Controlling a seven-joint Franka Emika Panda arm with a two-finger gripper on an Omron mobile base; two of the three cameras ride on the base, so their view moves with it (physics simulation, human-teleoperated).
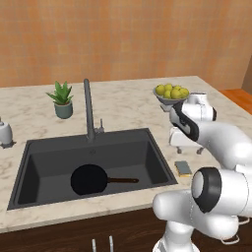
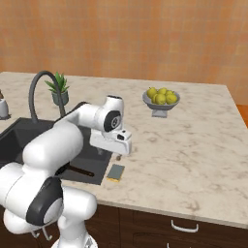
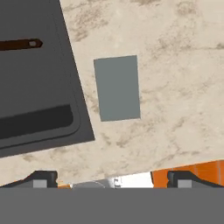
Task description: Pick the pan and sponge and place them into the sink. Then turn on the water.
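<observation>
The black pan (image 1: 88, 179) lies on the floor of the dark sink (image 1: 29, 147), its brown-black handle (image 3: 19, 44) pointing right toward the basin wall. On the beige counter just right of the sink rim rests the sponge (image 1: 183, 168) (image 2: 116, 172), grey-green face up (image 3: 117, 87). My gripper (image 1: 189, 150) (image 2: 117, 156) (image 3: 113, 177) hangs a short way above the sponge, pointing down, open, its fingers spread wide with nothing between them. The gooseneck faucet (image 1: 88, 110) (image 2: 38, 87) stands behind the basin; no water runs.
A bowl of yellow-green fruit (image 1: 171, 93) (image 2: 161, 98) stands behind the gripper. A potted plant (image 1: 62, 101) is beside the faucet and a white soap dispenser (image 1: 5, 132) at the far left. The counter's front edge runs close below the sponge.
</observation>
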